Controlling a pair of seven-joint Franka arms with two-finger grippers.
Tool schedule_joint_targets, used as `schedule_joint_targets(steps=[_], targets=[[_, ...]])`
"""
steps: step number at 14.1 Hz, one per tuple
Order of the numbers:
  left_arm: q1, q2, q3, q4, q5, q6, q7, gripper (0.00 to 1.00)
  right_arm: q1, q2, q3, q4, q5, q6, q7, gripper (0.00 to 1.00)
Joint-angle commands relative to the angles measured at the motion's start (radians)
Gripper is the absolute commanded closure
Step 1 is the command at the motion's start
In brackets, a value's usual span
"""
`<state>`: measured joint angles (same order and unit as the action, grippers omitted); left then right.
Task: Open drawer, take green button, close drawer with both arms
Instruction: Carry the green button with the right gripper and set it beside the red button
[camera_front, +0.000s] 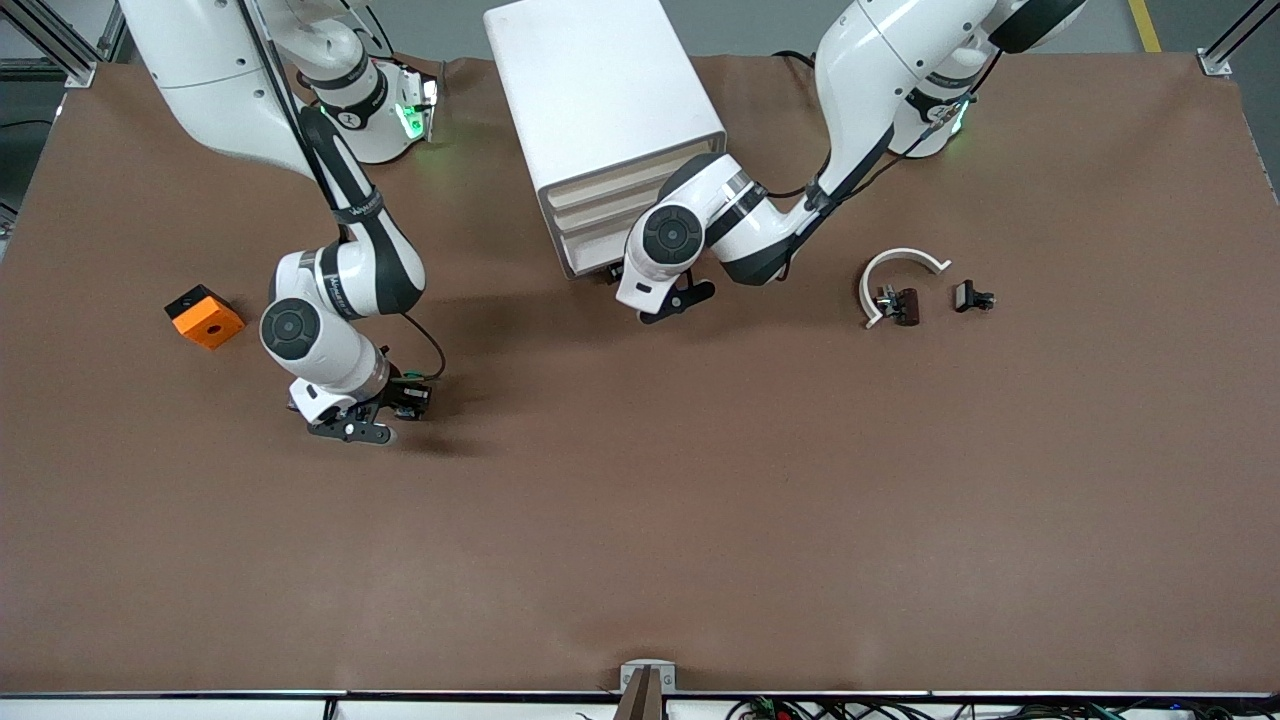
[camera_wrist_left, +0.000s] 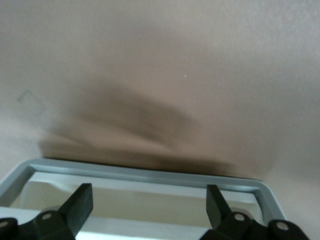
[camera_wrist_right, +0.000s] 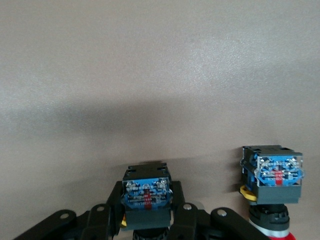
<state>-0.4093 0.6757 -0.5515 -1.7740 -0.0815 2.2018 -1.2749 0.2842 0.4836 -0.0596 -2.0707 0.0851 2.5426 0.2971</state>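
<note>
Right wrist view – right tool (camera_wrist_right: 146, 222) gripping button (camera_wrist_right: 146, 196)

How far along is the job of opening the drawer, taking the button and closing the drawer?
Done: a button is out of the cabinet, gripped by the shut right gripper low over the table; its cap colour is hidden. In hand: the open left gripper sits at the lowest drawer, whose rim shows between its fingers. Left: letting go of the button; that drawer is already shut.
</note>
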Motion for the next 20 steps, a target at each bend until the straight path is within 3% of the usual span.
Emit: schedule_joint_targets(steps=[1,7,8,9,13,20], targets=[[-0.008,0.035,-0.019,0.039,-0.026,-0.02,-0.043,0.0,-0.017,0.007,0.014,0.001,0.007,0.012,-0.004,1.0],[-0.008,0.039,-0.033,0.039,-0.064,-0.02,-0.049,0.0,-0.019,0.01,0.015,0.001,0.01,0.01,0.008,1.0],[-0.008,0.039,-0.033,0.039,-0.064,-0.02,-0.049,0.0,-0.02,0.01,0.015,0.001,0.01,0.008,0.008,0.69],[-0.008,0.039,-0.033,0.039,-0.066,-0.02,-0.05,0.0,-0.022,0.01,0.015,0.003,0.01,0.008,0.01,0.01],[-0.008,0.038,-0.036,0.039,-0.096,-0.02,-0.05,0.0,-0.04,-0.008,0.015,0.043,0.01,-0.057,0.005,0.0],[0.012,0.038,-0.03,0.039,-0.104,-0.028,-0.04,0.0,-0.129,-0.209,0.012,0.165,0.005,-0.499,-0.127,0.0]])
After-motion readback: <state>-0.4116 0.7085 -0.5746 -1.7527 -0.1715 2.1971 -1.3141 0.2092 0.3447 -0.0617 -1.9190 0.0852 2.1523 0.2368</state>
